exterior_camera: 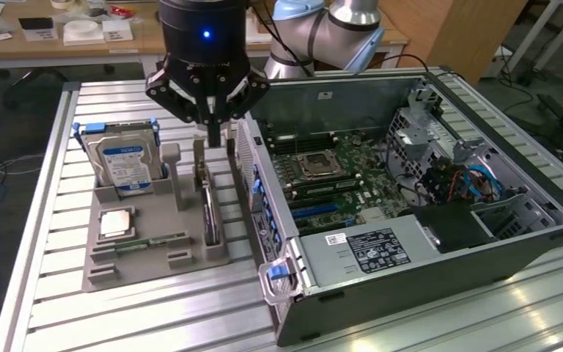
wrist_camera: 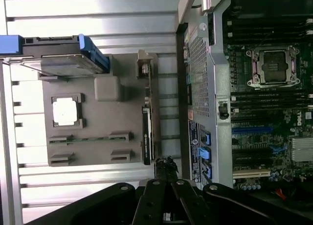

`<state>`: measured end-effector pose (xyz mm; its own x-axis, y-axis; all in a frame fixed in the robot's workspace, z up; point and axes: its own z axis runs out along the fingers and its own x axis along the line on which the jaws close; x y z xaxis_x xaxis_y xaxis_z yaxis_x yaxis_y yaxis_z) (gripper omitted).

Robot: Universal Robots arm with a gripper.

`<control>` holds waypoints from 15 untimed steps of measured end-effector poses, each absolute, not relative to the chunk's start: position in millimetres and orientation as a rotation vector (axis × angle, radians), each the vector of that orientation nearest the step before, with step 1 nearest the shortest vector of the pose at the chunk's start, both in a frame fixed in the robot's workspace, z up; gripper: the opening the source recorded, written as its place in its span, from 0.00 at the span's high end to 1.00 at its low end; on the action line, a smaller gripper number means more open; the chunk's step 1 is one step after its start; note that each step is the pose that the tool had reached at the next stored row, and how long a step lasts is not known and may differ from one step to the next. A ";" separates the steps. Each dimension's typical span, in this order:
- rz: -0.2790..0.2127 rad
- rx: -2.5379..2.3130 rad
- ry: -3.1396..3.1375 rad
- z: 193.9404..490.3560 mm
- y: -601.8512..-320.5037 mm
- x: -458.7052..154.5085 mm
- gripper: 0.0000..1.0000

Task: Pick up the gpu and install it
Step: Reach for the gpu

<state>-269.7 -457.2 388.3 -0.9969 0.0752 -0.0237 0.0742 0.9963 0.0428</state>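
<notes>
One open computer case (exterior_camera: 477, 257) holds one motherboard (exterior_camera: 350, 183). One gray holder (exterior_camera: 105, 275) beside it carries one hard drive (exterior_camera: 125, 165), the gpu (exterior_camera: 209, 213) on edge, one processor (exterior_camera: 117, 221) and one memory stick (exterior_camera: 149, 242). The end effector (exterior_camera: 213, 136) hangs fully closed, empty, just above the gpu.

Ribbed bare-metal table (exterior_camera: 115, 315), matt grey plastic tray (exterior_camera: 144, 258) — grey sheet-metal case (exterior_camera: 438, 275), glossy black tool (exterior_camera: 213, 138)

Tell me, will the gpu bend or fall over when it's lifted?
Probably not bend: the gpu looks like a stiff, flat card. It stands on its thin edge in a slot of the gray holder, so out of that slot it would likely tip over. Being so thin, it may be fragile.
</notes>
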 end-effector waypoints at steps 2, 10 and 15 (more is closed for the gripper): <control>0.064 0.116 3.113 388.2 -459.9 -270.4 0.89; 0.062 0.117 3.113 387.7 -466.7 -272.5 0.89; 0.062 0.117 3.113 387.7 -468.0 -274.3 0.89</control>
